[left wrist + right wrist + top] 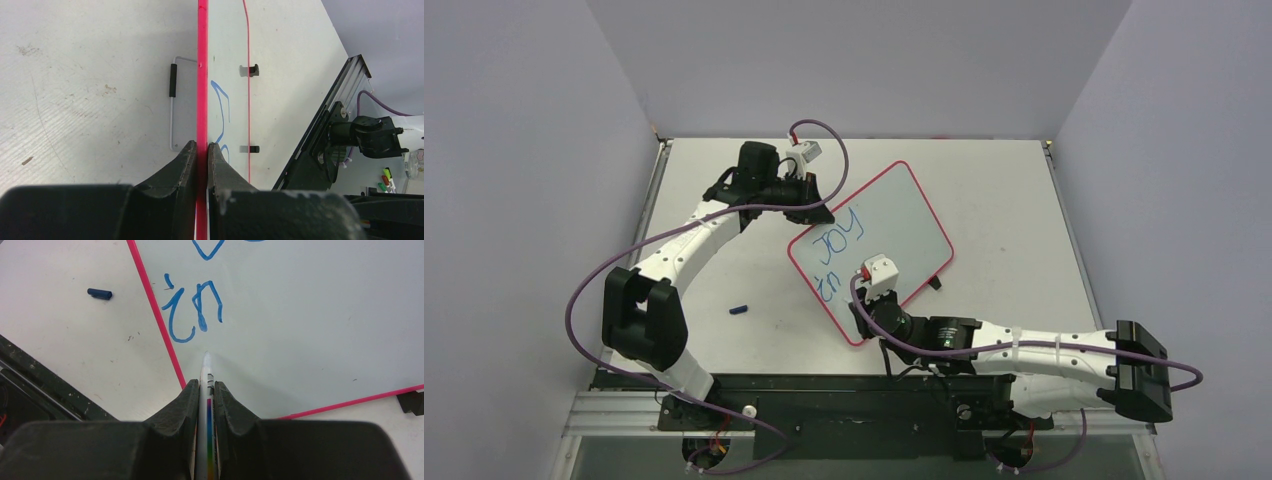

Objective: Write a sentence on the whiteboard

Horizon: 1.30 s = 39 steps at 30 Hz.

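Top external view, from the left: a small dark-blue marker cap [739, 309] lies alone on the matte grey-white table [1024, 200], toward its near-left part. Next, my left pincer [816, 212] is pressed together on the far-left long edge of the whiteboard [894, 215], its black fingers [185, 160] pinching the thin red-pink frame from both sides. The board sits aslant around the middle of the table. It is a rounded rectangle with a glossy white face and small black feet [254, 70] on the opposite long edge. On it, in blue ink, I read "JOY" and beneath it "in". Further right, my right pincer [206, 386] is clamped on a slim white marker [206, 365] with a rainbow stripe down its barrel. The tip points at bare board just below the "in", and I cannot tell whether it touches. I judge the sentence begun but unfinished: two words stand, most of the face is blank, and more words are left to write.
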{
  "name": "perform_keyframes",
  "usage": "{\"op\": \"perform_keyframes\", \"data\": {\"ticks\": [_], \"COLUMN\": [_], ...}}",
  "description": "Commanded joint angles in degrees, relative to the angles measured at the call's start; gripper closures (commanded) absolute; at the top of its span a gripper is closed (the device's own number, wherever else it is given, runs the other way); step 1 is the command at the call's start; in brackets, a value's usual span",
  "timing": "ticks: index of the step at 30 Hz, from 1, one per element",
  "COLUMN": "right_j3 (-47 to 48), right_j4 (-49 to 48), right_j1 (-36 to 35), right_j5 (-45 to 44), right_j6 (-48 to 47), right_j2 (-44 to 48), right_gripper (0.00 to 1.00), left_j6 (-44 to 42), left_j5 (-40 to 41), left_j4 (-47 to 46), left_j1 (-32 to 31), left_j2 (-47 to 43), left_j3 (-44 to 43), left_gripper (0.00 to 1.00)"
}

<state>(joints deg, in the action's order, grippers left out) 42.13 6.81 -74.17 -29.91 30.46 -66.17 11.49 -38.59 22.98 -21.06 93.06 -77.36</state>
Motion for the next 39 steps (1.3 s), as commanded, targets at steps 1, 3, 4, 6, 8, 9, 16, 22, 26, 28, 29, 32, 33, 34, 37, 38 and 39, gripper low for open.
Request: {"op": "perform_keyframes", "data": {"ticks": [1, 3, 4, 6, 8, 9, 16, 22, 26, 28, 29, 32, 33, 34, 37, 38, 39], "right_j3": [0.5, 0.48, 0.56, 0.65, 0.71, 0.77, 0.04, -0.77, -0.73, -0.73, -0.73, -0.84, -0.88, -0.97, -0.99, -1.0, -1.04], "right_j4": [-2.73, -2.83, -2.91, -3.06, -3.13, -3.19, -4.81, -6.29, -7.89, -8.2, -8.21, -8.06, -7.96, -7.69, -7.04, -7.0, -6.2], "right_j1": [0.43, 0.43, 0.43, 0.43, 0.48, 0.51, 0.35, -0.12, -0.22, -0.25, -0.26, -0.22, -0.26, -0.22, 0.19, 0.31, 0.64], "right_j5": [0.13, 0.13, 0.21, 0.29, 0.54, 0.64, 3.19, 5.36, 5.76, 5.64, 5.43, 4.8, 4.32, 3.98, 2.3, 2.0, 1.44], "right_j6": [-0.49, -0.49, -0.57, -0.64, -0.66, -0.66, -0.46, -0.23, -0.03, 0.15, 0.27, 0.43, 0.53, 0.59, 1.01, 1.18, 1.27], "right_j2": [-0.44, -0.67, -0.81, -1.08, -1.36, -1.6, -2.68, -4.09, -5.63, -6.34, -6.47, -6.8, -6.83, -6.73, -6.35, -6.23, -6.15], "right_gripper": [1.0, 1.0, 1.0, 1.0, 1.0, 1.0, 1.0, 1.0, 1.0, 1.0, 1.0, 1.0, 1.0, 1.0, 1.0, 1.0, 1.0], "left_j6": [-3.49, -3.49, -3.49, -3.49, -3.49, -3.49, -3.57, -3.58, -3.58, -3.58, -3.58, -3.58, -3.58, -3.58, -3.58, -3.58, -3.58], "left_j5": [2.58, 2.57, 2.6, 2.56, 2.58, 2.61, 2.56, 2.64, 2.66, 2.72, 2.73, 2.68, 2.65, 2.6, 2.64, 2.6, 2.62], "left_j4": [-1.8, -1.72, -1.72, -1.71, -1.71, -1.71, -1.71, -1.63, -1.63, -1.61, -1.62, -1.63, -1.63, -1.63, -1.67, -1.64, -1.63], "left_j1": [-0.08, -0.08, -0.06, -0.04, -0.05, -0.04, -0.04, -0.03, -0.04, -0.12, -0.1, -0.05, -0.04, -0.04, -0.04, -0.04, -0.03], "left_j2": [-2.92, -2.84, -2.89, -2.91, -2.98, -3.06, -3.17, -3.29, -3.26, -3.22, -3.16, -3.11, -3.11, -3.08, -3.14, -3.1, -3.13], "left_j3": [-0.68, -0.67, -0.64, -0.68, -0.68, -0.68, -0.71, -0.68, -0.62, -0.68, -0.68, -0.7, -0.69, -0.69, -0.68, -0.68, -0.68], "left_gripper": [1.0, 1.0, 1.0, 1.0, 1.0, 1.0, 1.0, 1.0, 1.0, 1.0, 1.0, 1.0, 1.0, 1.0, 1.0, 1.0, 1.0]}}
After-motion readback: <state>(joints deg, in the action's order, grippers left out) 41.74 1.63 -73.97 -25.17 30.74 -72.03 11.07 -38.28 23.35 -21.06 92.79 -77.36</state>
